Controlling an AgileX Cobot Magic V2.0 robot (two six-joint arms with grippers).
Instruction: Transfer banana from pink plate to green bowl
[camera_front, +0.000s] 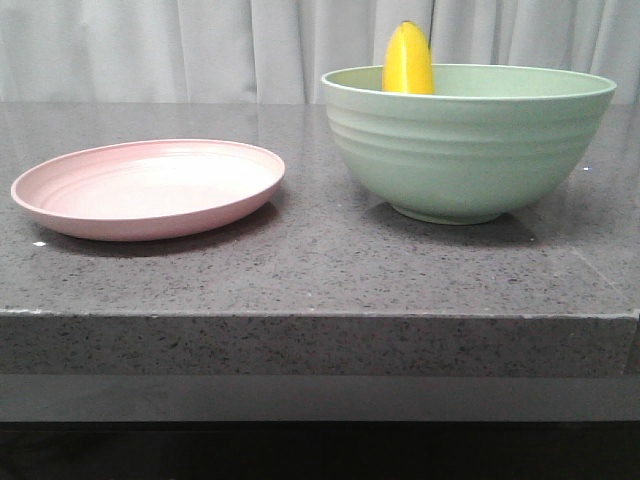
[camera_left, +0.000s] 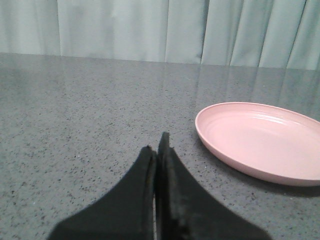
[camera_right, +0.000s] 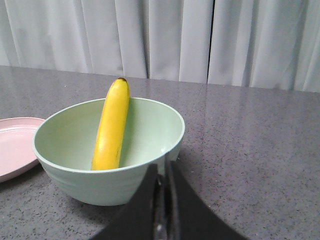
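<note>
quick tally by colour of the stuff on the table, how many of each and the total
pink: 1, the pink plate, nothing on it
green: 1, the green bowl
yellow: 1, the banana, leaning inside the bowl with its tip above the rim
total: 3

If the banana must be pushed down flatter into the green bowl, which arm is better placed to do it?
The right, probably. The right gripper, shut and empty, sits just before the green bowl where the banana leans. The left gripper faces only the pink plate.
</note>
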